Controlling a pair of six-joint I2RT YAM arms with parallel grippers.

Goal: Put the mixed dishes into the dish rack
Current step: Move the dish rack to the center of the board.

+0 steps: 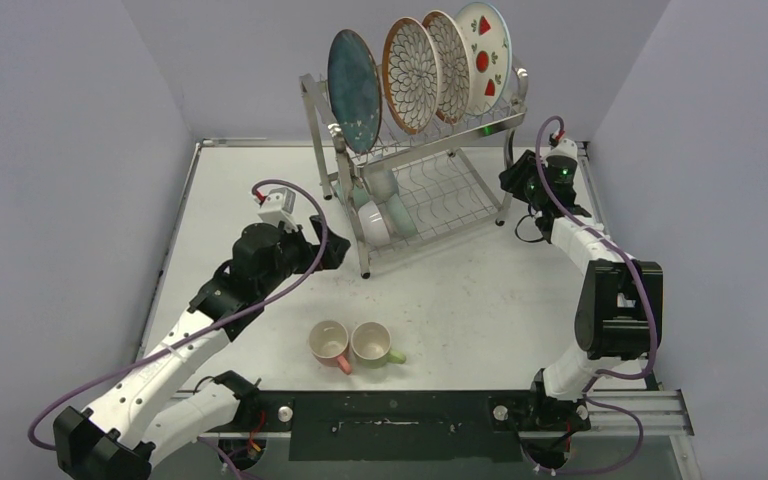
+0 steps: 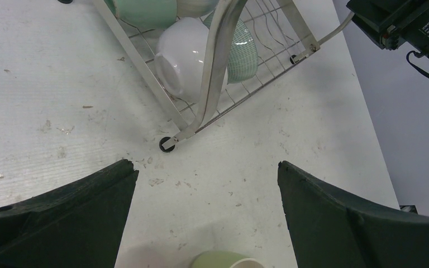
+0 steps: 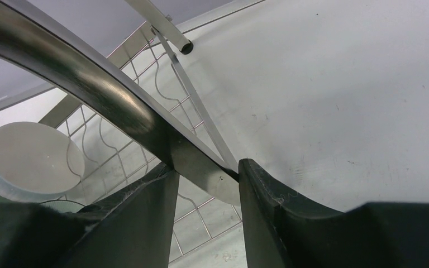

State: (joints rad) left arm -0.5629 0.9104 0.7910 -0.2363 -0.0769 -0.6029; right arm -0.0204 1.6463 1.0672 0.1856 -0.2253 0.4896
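The steel dish rack (image 1: 316, 112) stands at the back of the table. Its top tier holds a dark teal plate (image 1: 353, 88), two brown-rimmed petal plates (image 1: 410, 72) and a strawberry plate (image 1: 485, 45). White (image 1: 375, 225) and mint-green bowls (image 1: 398, 212) lie on the lower tier. A pink mug (image 1: 328, 343) and a green mug (image 1: 372, 343) lie on the table in front. My left gripper (image 1: 330, 245) is open and empty by the rack's front left foot (image 2: 167, 144). My right gripper (image 1: 513, 182) is shut on the rack's right frame tube (image 3: 89, 72).
The left wrist view shows the white bowl (image 2: 187, 56) and a mint bowl (image 2: 240, 50) behind the rack's leg (image 2: 215, 61), and the green mug's rim (image 2: 229, 261) at the bottom edge. Grey walls close in the table on three sides.
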